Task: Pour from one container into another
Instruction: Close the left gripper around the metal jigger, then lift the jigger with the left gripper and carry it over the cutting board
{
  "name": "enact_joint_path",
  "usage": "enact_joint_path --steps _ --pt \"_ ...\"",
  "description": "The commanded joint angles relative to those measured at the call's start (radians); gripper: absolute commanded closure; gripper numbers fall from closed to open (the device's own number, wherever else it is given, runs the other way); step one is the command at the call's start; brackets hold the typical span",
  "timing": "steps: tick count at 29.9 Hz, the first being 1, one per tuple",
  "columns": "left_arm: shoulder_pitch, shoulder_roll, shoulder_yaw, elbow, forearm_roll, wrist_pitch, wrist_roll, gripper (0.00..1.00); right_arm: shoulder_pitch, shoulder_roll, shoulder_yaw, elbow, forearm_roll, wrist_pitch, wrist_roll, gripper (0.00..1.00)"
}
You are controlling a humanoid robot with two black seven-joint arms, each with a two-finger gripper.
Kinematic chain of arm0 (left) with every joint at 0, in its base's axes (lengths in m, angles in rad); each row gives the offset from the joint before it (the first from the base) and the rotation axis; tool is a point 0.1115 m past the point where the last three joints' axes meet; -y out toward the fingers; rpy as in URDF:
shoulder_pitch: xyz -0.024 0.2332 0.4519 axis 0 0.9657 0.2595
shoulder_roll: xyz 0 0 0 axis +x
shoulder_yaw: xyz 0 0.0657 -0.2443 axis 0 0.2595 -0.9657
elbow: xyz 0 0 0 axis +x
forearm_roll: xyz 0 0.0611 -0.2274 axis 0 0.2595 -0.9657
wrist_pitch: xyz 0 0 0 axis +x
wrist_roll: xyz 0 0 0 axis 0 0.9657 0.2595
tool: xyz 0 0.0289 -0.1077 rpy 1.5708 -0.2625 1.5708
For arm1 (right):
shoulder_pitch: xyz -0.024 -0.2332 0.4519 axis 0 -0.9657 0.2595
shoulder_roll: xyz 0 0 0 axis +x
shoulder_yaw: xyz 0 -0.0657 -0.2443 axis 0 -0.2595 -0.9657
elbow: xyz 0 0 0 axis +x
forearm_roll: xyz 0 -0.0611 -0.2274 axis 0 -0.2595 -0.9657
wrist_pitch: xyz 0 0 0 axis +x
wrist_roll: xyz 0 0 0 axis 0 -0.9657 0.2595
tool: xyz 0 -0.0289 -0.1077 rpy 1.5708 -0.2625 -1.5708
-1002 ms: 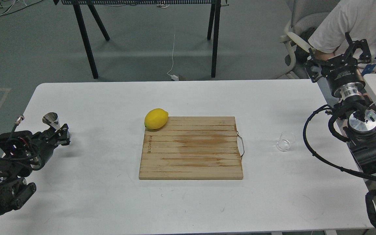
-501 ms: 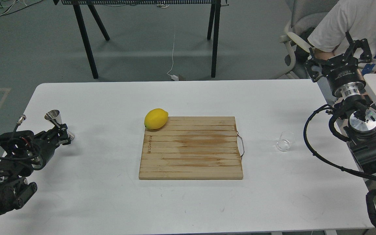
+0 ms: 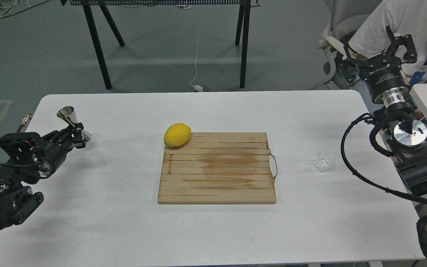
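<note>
Left claw (image 3: 75,134) clamps the tilted, shiny hourglass jigger (image 3: 73,121); right claw (image 3: 376,48) spread apart, clear glass cup (image 3: 324,160) untouched.

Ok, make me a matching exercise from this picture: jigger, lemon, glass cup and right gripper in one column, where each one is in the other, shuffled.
Things:
1. jigger
2. lemon
3. glass cup
4. right gripper

Places:
A. on the table right of the cutting board
B. raised past the table's far right corner, open
C. on the board's far left corner
D. held in the left gripper

Pairs: 1-D, 2-C, 3-A, 4-B
</note>
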Motion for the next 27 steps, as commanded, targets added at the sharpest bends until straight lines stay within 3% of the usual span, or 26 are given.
enact_joint_path --steps 1,8,14,18,27 --pt "-0.017 0.083 0.000 -0.150 0.007 -0.012 0.005 0.93 -0.001 -0.012 0.001 0.005 0.000 0.000 0.000 0.00" --pt "-0.092 0.221 0.017 -0.420 0.025 -0.084 0.010 0.93 -0.022 -0.034 0.001 0.005 0.000 0.000 0.000 0.00" --pt "-0.216 0.227 0.032 -0.518 0.197 -0.170 0.010 0.93 -0.064 -0.075 0.005 0.044 0.000 0.000 0.000 0.00" --pt "-0.271 0.174 0.037 -0.556 0.285 -0.245 0.011 0.94 -0.087 -0.118 0.016 0.077 0.002 0.000 0.002 0.00" --pt "-0.313 -0.063 0.058 -0.561 0.475 -0.312 0.013 0.94 -0.128 -0.143 0.017 0.082 0.002 0.000 0.002 0.00"
